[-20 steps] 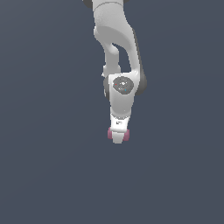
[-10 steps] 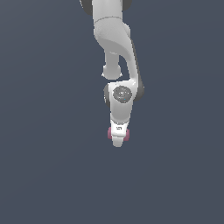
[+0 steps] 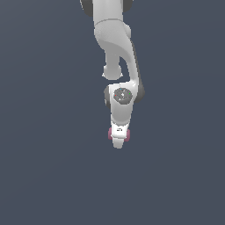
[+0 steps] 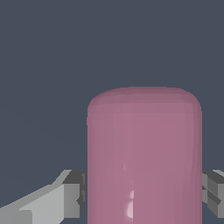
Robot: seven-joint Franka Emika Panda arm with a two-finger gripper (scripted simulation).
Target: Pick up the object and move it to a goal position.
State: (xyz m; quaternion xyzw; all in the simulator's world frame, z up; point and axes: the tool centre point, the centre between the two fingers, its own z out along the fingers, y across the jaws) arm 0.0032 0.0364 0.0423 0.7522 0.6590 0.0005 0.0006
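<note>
The dusty-pink cylinder (image 4: pixel 144 157) sits between my two fingers and fills the middle of the wrist view. One grey fingertip (image 4: pixel 72 194) presses on one side of it and the other (image 4: pixel 213 192) on the opposite side. In the exterior view my white gripper (image 3: pixel 119 139) points down and hides most of the cylinder. Only pink edges (image 3: pixel 110 133) stick out on either side of it. The gripper is shut on the cylinder. Its height above the ground cannot be told.
A plain dark grey-blue surface (image 3: pixel 44 167) fills both views. The white arm (image 3: pixel 115 39) comes down from the top of the exterior view. Nothing else shows.
The wrist joint has sunk a little and the hand stands steeper. The gripper and the pink cylinder have stayed almost in place, and the grip is unchanged.
</note>
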